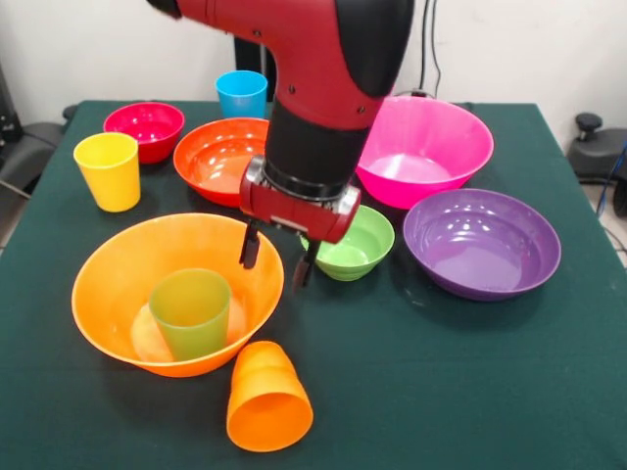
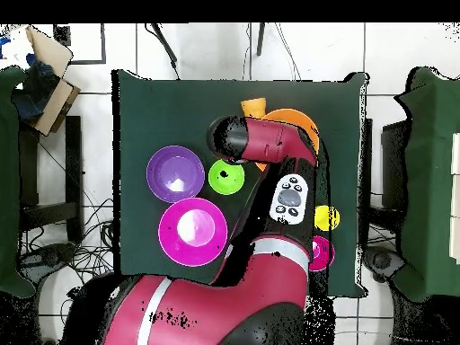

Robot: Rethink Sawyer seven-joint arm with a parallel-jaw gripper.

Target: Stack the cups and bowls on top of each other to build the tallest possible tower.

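Green cup [image 1: 190, 311] upright inside large orange bowl [image 1: 118, 264], front-left of table | gripper [image 1: 276, 257] empty, jaws apart over bowl's right rim | orange cup [image 1: 267, 398] tipped at bowl's near edge | bare cloth [image 1: 460, 382] right.

Red and black arm [image 1: 323, 59] enters from top centre of the front view, wrist pointing down at a slight tilt. End effector [image 1: 277, 257] sits left of frame centre, its two dark fingers [image 1: 250, 245] spread apart, nothing between them. In the overhead view the arm [image 2: 269, 180] runs from bottom centre up to upper centre; the end effector is hidden under the wrist there, so probably below it.
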